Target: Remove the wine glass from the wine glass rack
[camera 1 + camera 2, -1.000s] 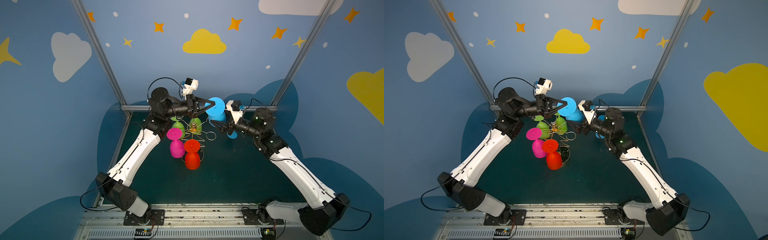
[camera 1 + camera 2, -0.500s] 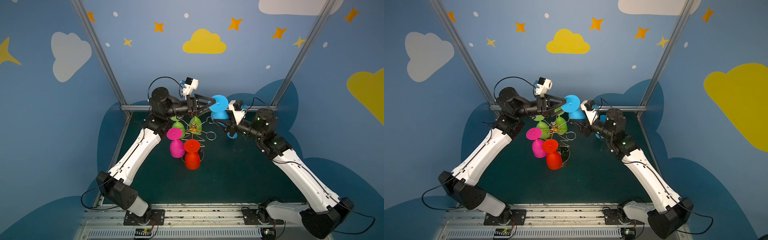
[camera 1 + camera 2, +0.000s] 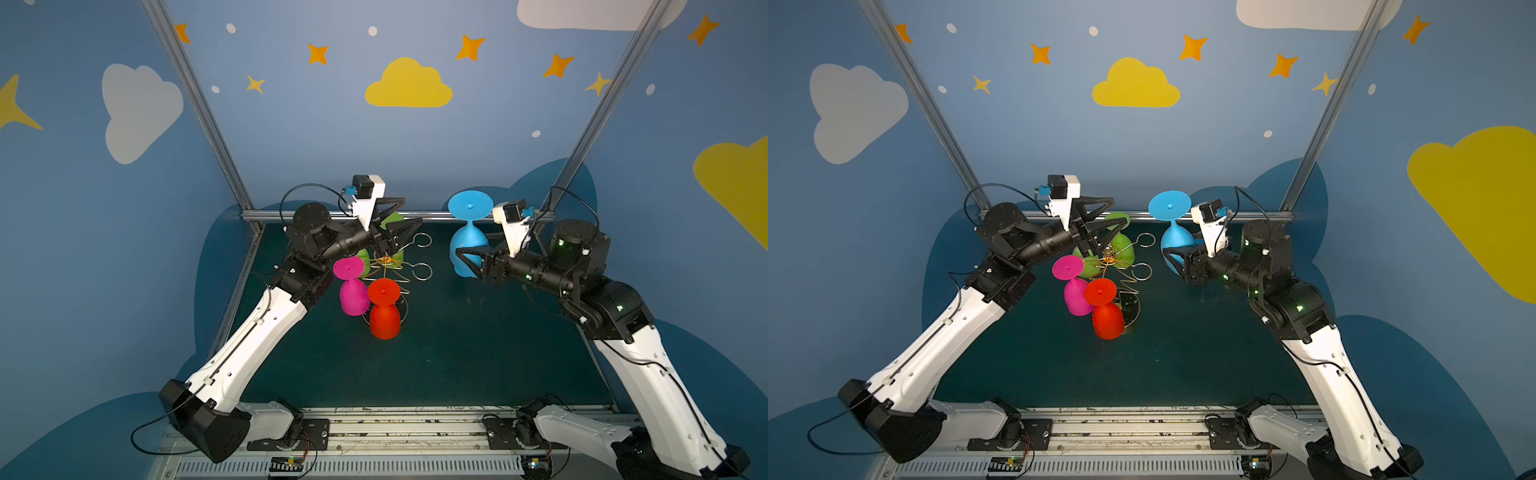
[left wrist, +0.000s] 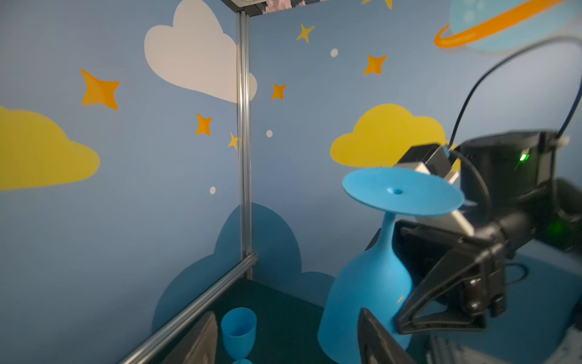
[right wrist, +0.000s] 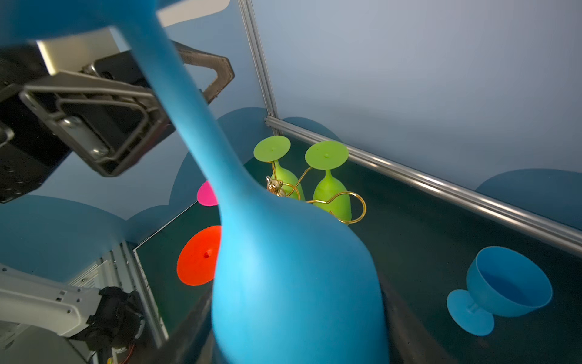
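The right hand pinches the blue wine glass by its smooth bowl; it could slip. The left hand, spread, might snag the rack.

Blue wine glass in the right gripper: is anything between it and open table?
Nothing visible does. The blue wine glass hangs upside down in the right gripper, clear of the wine glass rack. The left gripper stands open at the rack, apart from the glass. A second blue glass stands upright on the table, to one side.
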### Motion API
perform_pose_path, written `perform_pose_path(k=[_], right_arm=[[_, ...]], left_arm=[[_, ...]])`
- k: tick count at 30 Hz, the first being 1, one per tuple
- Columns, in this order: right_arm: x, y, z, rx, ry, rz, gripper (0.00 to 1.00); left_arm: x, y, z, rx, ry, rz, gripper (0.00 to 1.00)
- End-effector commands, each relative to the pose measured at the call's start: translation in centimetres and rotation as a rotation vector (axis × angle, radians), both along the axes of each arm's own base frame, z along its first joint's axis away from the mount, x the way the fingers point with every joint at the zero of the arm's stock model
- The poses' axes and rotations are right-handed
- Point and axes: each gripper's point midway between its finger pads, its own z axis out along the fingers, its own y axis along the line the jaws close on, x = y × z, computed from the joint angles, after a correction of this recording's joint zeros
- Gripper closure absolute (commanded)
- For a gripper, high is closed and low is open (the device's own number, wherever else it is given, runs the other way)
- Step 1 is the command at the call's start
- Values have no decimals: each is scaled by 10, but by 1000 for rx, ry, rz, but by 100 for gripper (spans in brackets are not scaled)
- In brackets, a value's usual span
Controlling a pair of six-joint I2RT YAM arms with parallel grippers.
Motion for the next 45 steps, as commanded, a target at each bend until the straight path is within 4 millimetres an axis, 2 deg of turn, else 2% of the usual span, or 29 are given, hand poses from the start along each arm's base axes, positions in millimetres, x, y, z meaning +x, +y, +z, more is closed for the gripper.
perform_pose_path(k=[1,3,11,19,27,29,31,35,37,42,45], right_arm=[[-11,4,-17,-15,134,38,72],[-10,6,-20,-16,156,45,73],[-11,20,-31,-11,228,94,78],[-11,27,-42,-43,297,106,80],[-12,30,-43,-47,327,112,78],[-11,30,-40,-41,325,106,75],[-10,30,-37,-35,321,103,64],[-3,28,-31,-15,311,68,32],[1,26,-21,23,287,54,22],[3,18,27,208,170,81,15],[5,-2,55,332,91,58,14]], left_arm=[[7,-8,9,140,-384,117,33],[4,-13,12,144,-443,108,33],[-1,-28,16,156,-500,40,35],[-9,-34,9,215,-535,-2,49],[-15,-39,-1,269,-551,-31,71],[-15,-39,-2,276,-552,-27,86],[-14,-37,-2,271,-555,-11,97],[-10,-33,-3,252,-536,27,97],[-8,-31,-8,249,-513,45,97],[2,-22,-16,203,-397,107,97],[11,-14,-21,152,-279,159,97]])
